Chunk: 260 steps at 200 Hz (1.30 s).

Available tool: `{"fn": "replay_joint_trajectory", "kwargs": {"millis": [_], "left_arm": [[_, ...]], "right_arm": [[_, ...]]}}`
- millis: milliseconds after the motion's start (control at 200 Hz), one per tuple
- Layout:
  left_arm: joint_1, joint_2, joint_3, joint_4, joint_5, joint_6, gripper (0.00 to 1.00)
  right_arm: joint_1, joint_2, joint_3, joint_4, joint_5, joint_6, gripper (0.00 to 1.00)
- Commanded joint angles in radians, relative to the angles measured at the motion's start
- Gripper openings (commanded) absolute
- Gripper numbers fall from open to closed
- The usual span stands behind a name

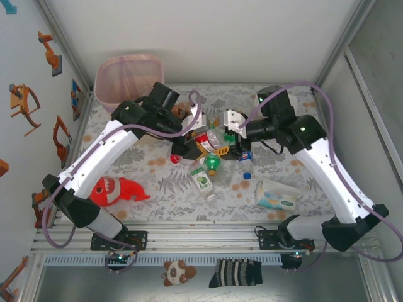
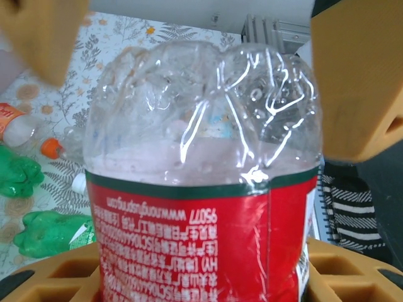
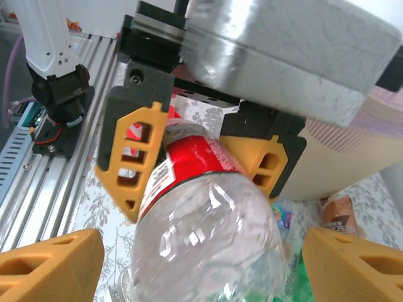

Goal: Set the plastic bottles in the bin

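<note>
The red-labelled bottle (image 2: pixel 201 157), clamped by the left gripper (image 3: pixel 196 165), apparently points its clear end at the wide-open right gripper (image 3: pixel 201 264); the bin (image 1: pixel 110 75) contents are indiscernible.

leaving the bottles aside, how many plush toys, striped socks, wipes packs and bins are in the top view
plush toys: 2, the red fish and the small brown-and-white one
striped sock: 1
wipes pack: 1
bin: 1
total: 5
</note>
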Motion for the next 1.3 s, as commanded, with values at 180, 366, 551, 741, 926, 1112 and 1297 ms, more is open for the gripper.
{"fn": "replay_joint_trajectory", "kwargs": {"millis": [180,366,551,741,926,1112,1297], "left_arm": [[0.109,-0.098,-0.088,0.274,-0.124,-0.193,0.51],[0.194,-0.133,-0.141,0.497,-0.322,-0.358,0.51],[0.305,-0.101,-0.09,0.643,-0.386,-0.557,0.51],[0.395,-0.017,0.008,0.722,-0.421,-0.718,0.51],[0.461,0.05,0.056,0.843,-0.458,-0.838,0.5],[0.496,0.14,0.114,0.868,-0.56,-0.857,0.51],[0.515,0.26,0.218,0.801,-0.609,-0.863,0.51]], "right_arm": [[0.007,-0.137,-0.091,0.065,0.129,0.092,0.81],[0.008,-0.188,-0.138,0.104,0.167,0.134,0.81],[0.007,-0.199,-0.147,0.113,0.172,0.151,0.81],[0.008,-0.199,-0.147,0.117,0.173,0.16,0.8],[0.008,-0.201,-0.148,0.117,0.176,0.166,0.8],[0.008,-0.207,-0.154,0.117,0.174,0.175,0.8],[0.007,-0.219,-0.171,0.129,0.169,0.195,0.79]]}}
